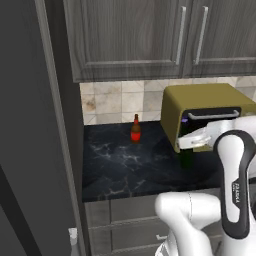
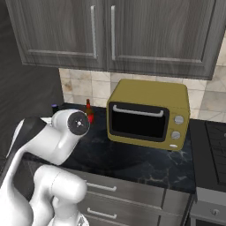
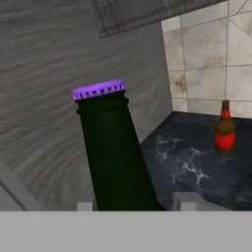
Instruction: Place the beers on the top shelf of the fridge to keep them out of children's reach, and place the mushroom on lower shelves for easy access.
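A dark green beer bottle [image 3: 115,152] with a purple cap [image 3: 98,90] stands between my fingertips in the hand view, and my gripper [image 3: 134,204] is shut on its body. From the left base view, the gripper [image 1: 189,145] holds this bottle [image 1: 187,159] just over the black counter [image 1: 130,165], in front of the oven. The brown beer [image 1: 135,129] [image 3: 225,129] with a red label stands upright at the counter's back by the tiles. The fridge's dark grey side [image 1: 30,125] rises at the counter's left end. The mushroom and the fridge shelves are out of view.
A mustard-yellow toaster oven [image 2: 148,114] sits on the counter right of the bottles. Grey wall cabinets [image 1: 150,35] hang low above the counter. Drawers [image 2: 106,194] run under the counter, and a stove top [image 2: 212,150] lies at the far right.
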You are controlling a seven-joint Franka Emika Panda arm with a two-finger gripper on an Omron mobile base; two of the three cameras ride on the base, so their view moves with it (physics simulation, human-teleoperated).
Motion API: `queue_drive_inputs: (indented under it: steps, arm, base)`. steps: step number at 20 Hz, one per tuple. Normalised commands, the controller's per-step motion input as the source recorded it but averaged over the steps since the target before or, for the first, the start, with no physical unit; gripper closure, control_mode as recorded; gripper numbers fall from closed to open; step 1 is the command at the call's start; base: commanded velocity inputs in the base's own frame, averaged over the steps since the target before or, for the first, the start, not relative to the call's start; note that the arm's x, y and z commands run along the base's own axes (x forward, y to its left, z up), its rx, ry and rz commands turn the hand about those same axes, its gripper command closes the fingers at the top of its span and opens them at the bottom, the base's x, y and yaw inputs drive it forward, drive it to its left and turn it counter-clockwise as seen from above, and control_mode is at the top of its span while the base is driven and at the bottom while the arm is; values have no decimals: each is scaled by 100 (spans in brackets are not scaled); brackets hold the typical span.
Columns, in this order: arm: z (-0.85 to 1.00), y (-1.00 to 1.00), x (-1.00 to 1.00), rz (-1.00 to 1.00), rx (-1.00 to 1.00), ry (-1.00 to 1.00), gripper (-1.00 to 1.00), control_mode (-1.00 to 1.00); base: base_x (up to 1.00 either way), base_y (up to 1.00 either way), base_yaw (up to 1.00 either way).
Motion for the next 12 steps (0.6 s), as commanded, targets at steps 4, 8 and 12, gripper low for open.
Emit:
queue_drive_inputs:
  steps: [4,8,12]
  arm:
    - [77,0,-19,-15,-14,1,100,-100]
    - [53,-1,-30,-12,-15,4,100,-100]
    - [16,0,-44,-14,-18,0,100,-100]
  base:
    - [0,0,0]
    - [0,0,0]
    - [0,0,0]
